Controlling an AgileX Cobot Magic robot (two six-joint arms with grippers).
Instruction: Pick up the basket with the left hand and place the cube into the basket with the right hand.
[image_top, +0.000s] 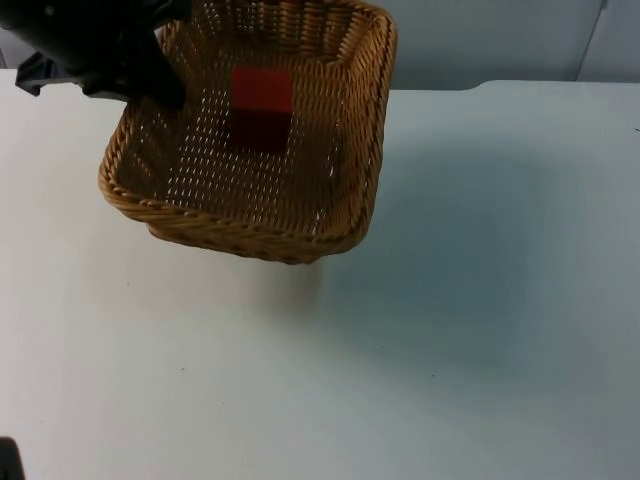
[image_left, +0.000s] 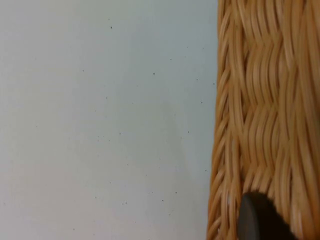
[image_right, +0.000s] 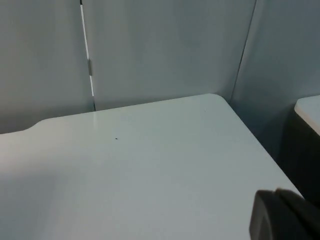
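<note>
Table (image_top: 420, 380) lies bare nearest, white. Beyond it the wicker basket (image_top: 300, 215) hangs tilted above the surface, the left gripper (image_top: 150, 75) clenched on its far-left rim. Just right of that gripper, the red cube (image_top: 261, 107) sits inside. Farthest, the grey partition wall (image_right: 165, 45).

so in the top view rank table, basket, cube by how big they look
1. table
2. basket, lifted nearer the camera by the left hand, so it looks enlarged
3. cube, inside the basket
</note>
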